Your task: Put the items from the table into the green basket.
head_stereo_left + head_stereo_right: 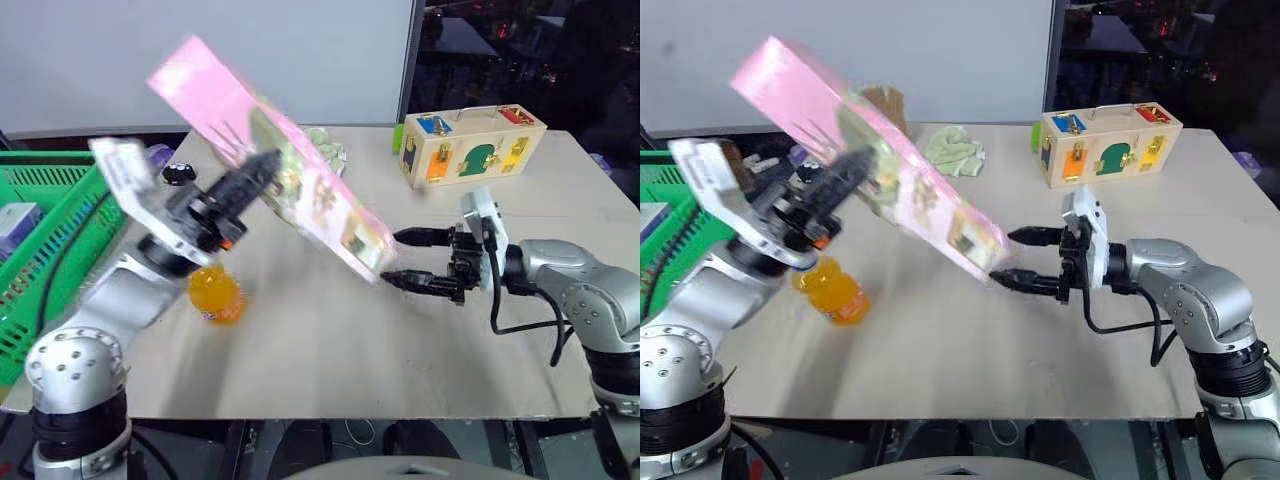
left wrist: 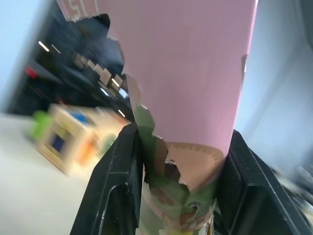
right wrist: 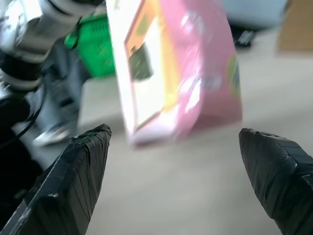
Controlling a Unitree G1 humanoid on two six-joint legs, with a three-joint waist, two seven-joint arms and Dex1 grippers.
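Carton [image 1: 270, 165]: long slim pink, printed pics, tilted in left claw [image 1: 262, 172].

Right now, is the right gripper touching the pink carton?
Apart. In the right wrist view the right gripper stands open and the pink carton's end hangs between its fingertips with bare table visible on both sides.

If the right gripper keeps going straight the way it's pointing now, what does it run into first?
Most likely the lower end of the pink carton, which sits just ahead of the open right gripper, roughly between its fingertips. The left gripper holds the carton tilted above the table. Depth is hard to judge.
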